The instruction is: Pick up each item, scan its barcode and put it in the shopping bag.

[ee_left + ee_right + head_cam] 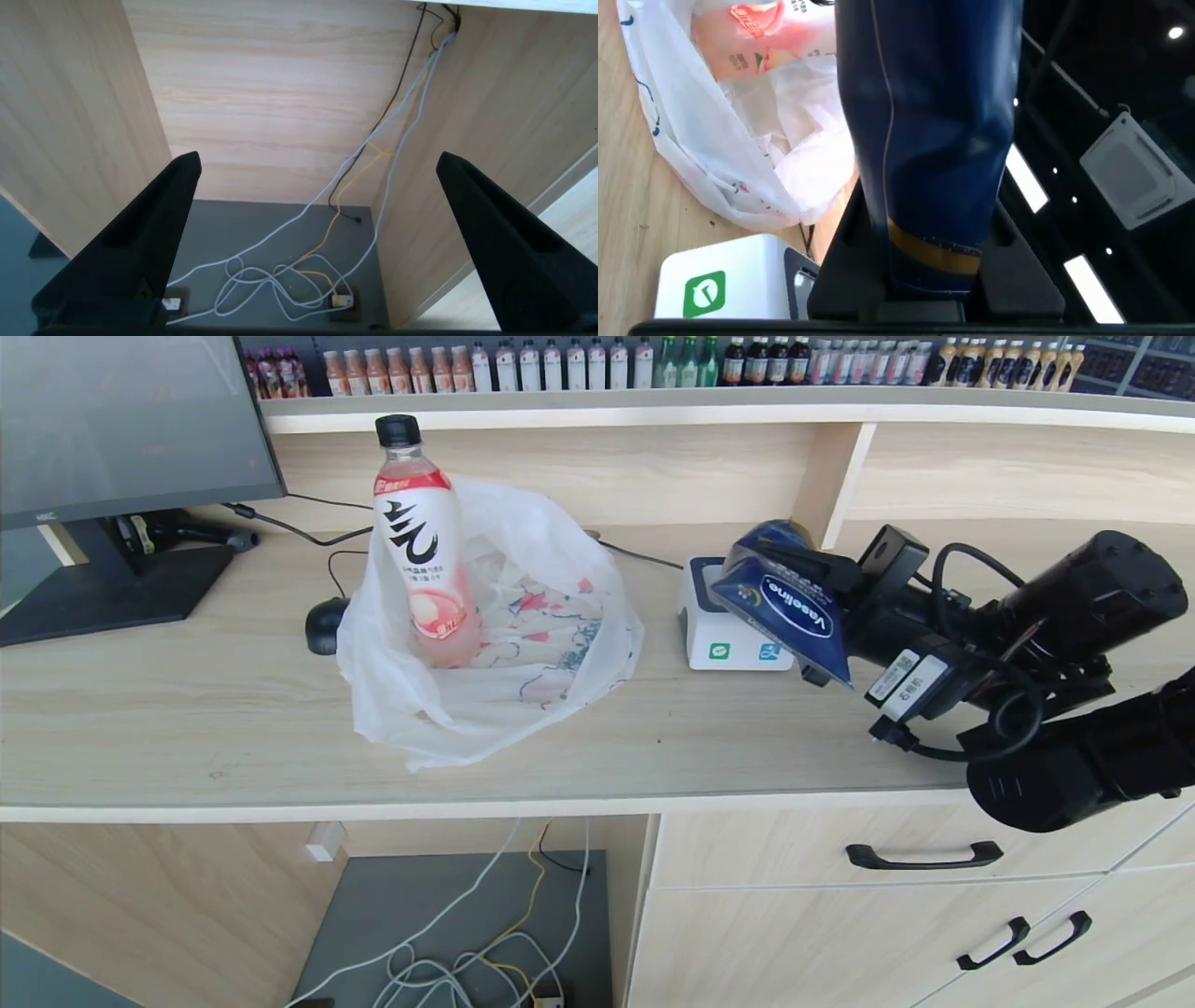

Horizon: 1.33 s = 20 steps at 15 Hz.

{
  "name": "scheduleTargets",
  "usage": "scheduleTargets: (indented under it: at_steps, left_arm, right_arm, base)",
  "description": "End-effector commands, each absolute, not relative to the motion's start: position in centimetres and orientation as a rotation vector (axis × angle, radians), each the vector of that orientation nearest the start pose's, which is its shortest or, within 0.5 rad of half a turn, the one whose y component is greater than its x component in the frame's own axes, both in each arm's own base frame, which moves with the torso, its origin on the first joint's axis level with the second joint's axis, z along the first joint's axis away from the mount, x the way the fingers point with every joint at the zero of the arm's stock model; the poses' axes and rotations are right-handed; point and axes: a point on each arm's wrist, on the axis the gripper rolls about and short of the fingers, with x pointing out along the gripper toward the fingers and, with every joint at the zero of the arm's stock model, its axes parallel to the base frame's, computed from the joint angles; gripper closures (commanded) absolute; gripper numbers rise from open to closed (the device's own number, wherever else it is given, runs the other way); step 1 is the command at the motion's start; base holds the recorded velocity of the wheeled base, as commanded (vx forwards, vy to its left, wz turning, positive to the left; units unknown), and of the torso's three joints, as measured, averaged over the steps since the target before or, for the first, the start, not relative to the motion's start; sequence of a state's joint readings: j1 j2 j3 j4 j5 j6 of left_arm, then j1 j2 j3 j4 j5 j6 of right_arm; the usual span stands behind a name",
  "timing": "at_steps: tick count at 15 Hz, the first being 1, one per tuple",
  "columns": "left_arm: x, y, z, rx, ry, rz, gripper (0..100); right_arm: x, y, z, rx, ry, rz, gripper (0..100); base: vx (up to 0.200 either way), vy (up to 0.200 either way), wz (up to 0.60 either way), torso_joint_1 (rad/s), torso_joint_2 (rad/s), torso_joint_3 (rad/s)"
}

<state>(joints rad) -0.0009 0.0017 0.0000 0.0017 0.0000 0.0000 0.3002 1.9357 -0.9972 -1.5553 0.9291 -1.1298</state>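
The right fingers (845, 271) are closed on the lower end of a blue pouch (782, 602), clamping it from both sides so that it stands out ahead of the wrist. The pouch hangs just above the white scanner (733, 639), which sits on the counter (187, 728) to the right of the shopping bag (560, 644). The bag lies open and slumped, with a pink drink bottle (420, 551) standing upright inside it. The left fingers (140, 243) are spread wide with nothing between them, below the counter and over a tangle of cables (280, 280) on the floor.

By my reading, the step in hand is the scan of the pouch: one item is bagged and this one is at the scanner. Whether its barcode faces the scanner I cannot tell. The next move likely calls for turning the code toward the scanner's window. The pouch would then go left over the bag's open mouth and be let go without toppling the bottle.
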Motion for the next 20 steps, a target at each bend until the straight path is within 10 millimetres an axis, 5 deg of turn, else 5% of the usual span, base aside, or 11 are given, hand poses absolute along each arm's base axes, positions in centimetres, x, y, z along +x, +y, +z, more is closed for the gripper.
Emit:
scheduleTargets:
  at_steps: [1, 20]
  left_arm:
    - [-2.3, 0.0, 7.5, 0.000, 0.003, -0.002, 0]
    - [-2.3, 0.0, 7.5, 0.000, 0.002, -0.002, 0]
  right_arm:
    - [33.7, 12.1, 22.4, -1.144, -1.209, 0.736, 100]
    - [35.5, 12.8, 20.4, -1.140, -1.176, 0.753, 100]
  base:
    - [0.000, 0.000, 0.00, 0.000, 0.00, 0.000]
    - [0.000, 0.000, 0.00, 0.000, 0.00, 0.000]
